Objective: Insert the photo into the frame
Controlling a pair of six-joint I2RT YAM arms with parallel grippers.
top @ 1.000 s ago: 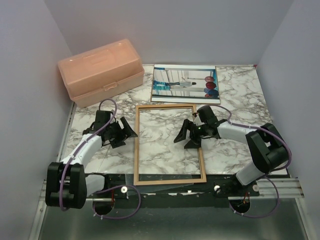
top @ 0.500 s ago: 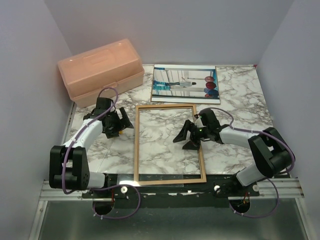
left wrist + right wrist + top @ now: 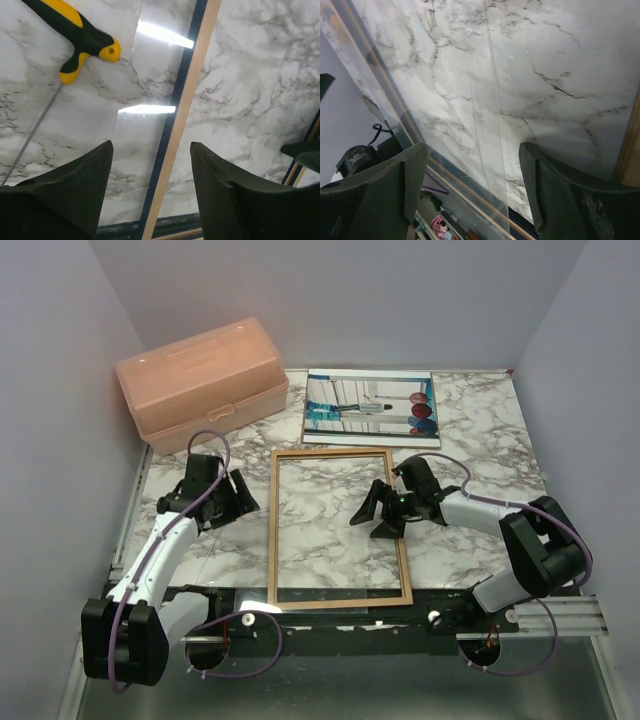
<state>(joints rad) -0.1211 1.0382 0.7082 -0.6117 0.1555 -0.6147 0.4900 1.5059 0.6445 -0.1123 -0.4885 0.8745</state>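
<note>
The frame (image 3: 273,530) lies flat mid-table, light wood face up, with its clear pane (image 3: 485,100) over the marble. Its left rail (image 3: 186,100) shows wood with a navy edge. The photo (image 3: 372,408), with red and blue balloons, lies beyond the frame's far end. My left gripper (image 3: 238,498) hovers just left of the frame's left rail, open; in the left wrist view the rail runs below the gap of the gripper (image 3: 150,167). My right gripper (image 3: 372,520) hangs open over the pane near the right rail, and in its wrist view the gripper (image 3: 472,175) holds nothing.
A peach plastic box (image 3: 200,385) stands at the back left. A screwdriver with a yellow and black handle (image 3: 82,35) lies on the marble left of the frame. Walls close in the table on both sides.
The left arm has drawn back towards the left, its gripper shifting slightly away from the frame's left rail and its jaws narrowing a little. The right gripper has hardly moved.
</note>
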